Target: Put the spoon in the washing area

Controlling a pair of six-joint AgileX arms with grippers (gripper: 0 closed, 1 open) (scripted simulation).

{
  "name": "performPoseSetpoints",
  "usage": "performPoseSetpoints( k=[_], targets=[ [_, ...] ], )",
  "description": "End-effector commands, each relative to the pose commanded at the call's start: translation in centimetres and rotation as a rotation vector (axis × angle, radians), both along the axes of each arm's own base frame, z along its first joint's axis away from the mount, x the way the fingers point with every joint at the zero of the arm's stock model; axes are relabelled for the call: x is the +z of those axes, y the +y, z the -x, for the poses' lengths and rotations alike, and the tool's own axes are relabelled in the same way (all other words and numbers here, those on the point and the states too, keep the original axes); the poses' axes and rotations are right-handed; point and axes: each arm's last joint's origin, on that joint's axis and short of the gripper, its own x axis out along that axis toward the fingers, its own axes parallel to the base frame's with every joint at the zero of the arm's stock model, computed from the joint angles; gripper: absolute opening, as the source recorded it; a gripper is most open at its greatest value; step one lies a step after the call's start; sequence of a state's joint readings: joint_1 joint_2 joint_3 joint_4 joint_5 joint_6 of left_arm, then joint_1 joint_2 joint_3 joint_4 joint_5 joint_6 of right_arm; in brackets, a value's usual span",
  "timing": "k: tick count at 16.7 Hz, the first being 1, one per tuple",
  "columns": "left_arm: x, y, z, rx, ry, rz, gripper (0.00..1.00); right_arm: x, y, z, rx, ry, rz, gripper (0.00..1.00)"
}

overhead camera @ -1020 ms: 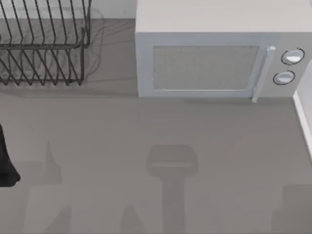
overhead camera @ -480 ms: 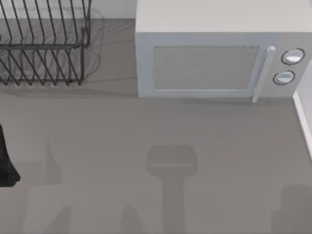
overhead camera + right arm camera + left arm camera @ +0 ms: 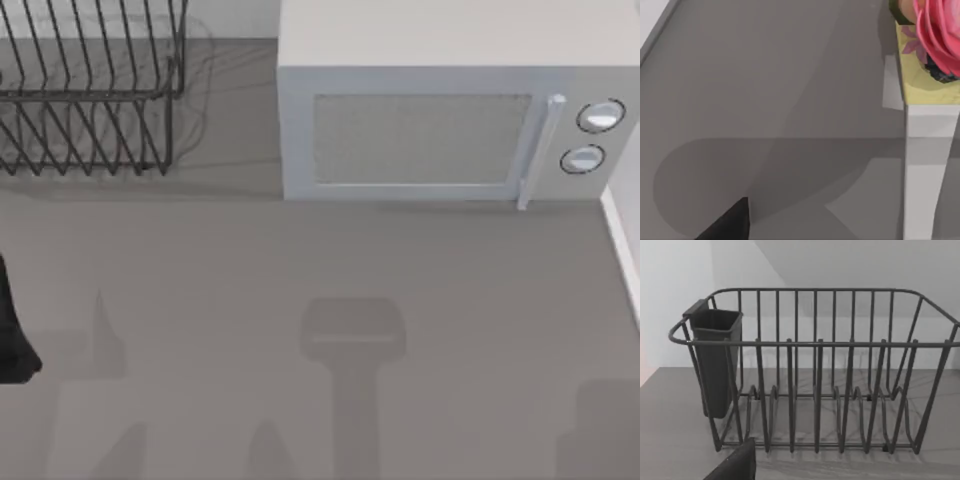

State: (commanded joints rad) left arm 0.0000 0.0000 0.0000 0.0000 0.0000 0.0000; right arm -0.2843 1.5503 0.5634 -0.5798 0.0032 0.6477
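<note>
Frankly, your left gripper (image 3: 735, 465) faces the wire dish rack (image 3: 815, 390), and the right gripper (image 3: 727, 222) hangs over the table (image 3: 765, 100). You cannot tell either one's grip or where the spoon lies. Expect a spoon to be light, stiff and slippery, so pinch it mid-handle.

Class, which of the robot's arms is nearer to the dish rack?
Left. The left arm sits at the table's left edge, with the left hand facing the dish rack close ahead. The right hand hovers beside a pink flower, apparently well to the rack's right.
</note>
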Motion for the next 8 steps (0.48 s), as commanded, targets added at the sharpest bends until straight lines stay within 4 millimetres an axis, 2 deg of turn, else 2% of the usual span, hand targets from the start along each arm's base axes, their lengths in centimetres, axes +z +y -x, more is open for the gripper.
performPoseSetpoints(
  k=[3, 8],
  targets=[
    [0.00, 0.00, 0.00, 0.000, 0.000, 0.000, 1.00, 0.00, 0.00, 0.00, 0.000, 0.000, 0.000, 0.02],
    [0.00, 0.00, 0.00, 0.000, 0.000, 0.000, 1.00, 0.00, 0.00, 0.00, 0.000, 0.000, 0.000, 0.00]
  ],
)
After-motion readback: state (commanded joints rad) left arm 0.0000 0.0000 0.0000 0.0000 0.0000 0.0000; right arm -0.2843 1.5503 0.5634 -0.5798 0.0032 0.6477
